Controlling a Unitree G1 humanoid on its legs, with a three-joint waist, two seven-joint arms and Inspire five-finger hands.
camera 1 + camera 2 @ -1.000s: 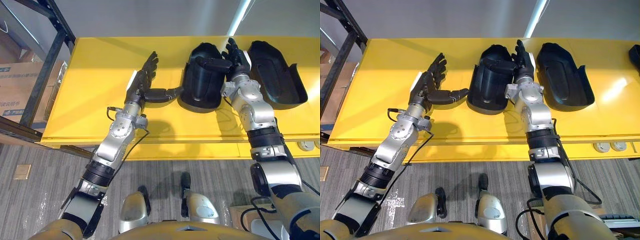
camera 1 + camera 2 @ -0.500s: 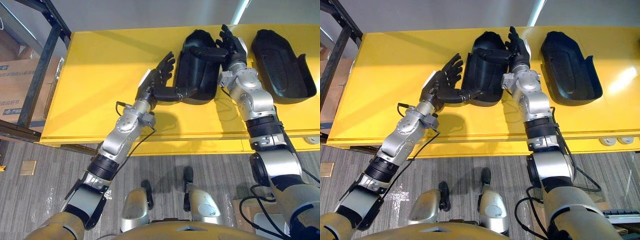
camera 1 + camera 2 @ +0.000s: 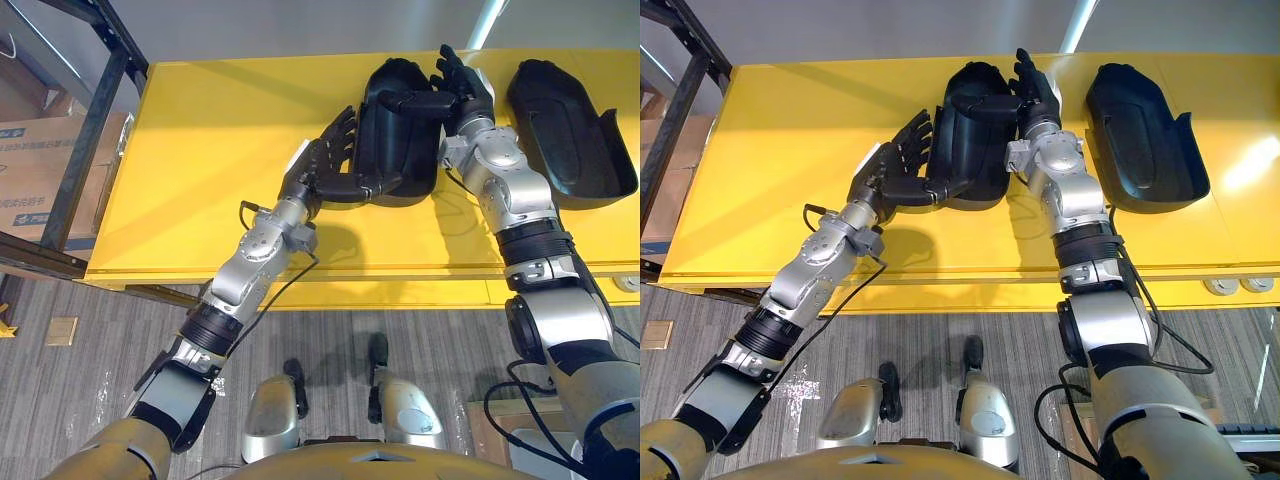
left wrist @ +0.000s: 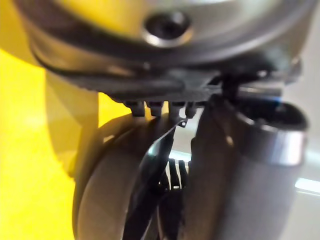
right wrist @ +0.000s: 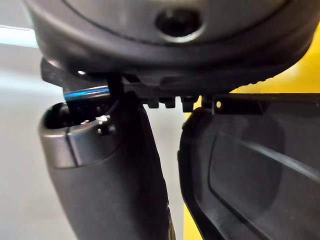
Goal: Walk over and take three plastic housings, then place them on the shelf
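Landmark: mid housing [image 3: 400,150], a black plastic shell, lying open side up on the yellow table [image 3: 200,150].
L hand [image 3: 315,168]: held at an angle beside the mid housing's left wall; fingers straight, spread a bit, not curling round anything.
L thumb [image 3: 365,185]: reaching along the mid housing's near edge, touching it.
R hand [image 3: 462,95]: standing at the mid housing's right wall, near its far end; fingers straight, pointing away from the robot.
R thumb [image 3: 415,100]: lying across the mid housing's open top, toward its left side.
Hold: mid housing sitting between both hands, w/ palms flanking it; can't tell if it's resting on the table or clear of it.
2nd housing [image 3: 570,135]: same type, lying open side up, right of the mid housing and apart from it; neither hand touching it.
R wrist view: mid housing's hollow showing right beside the thumb.
Rack [image 3: 97,150]: dark metal frame, standing well left of the mid housing, at the table's left end.
Box [image 3: 30,190]: cardboard, sitting further left of the mid housing than the rack.
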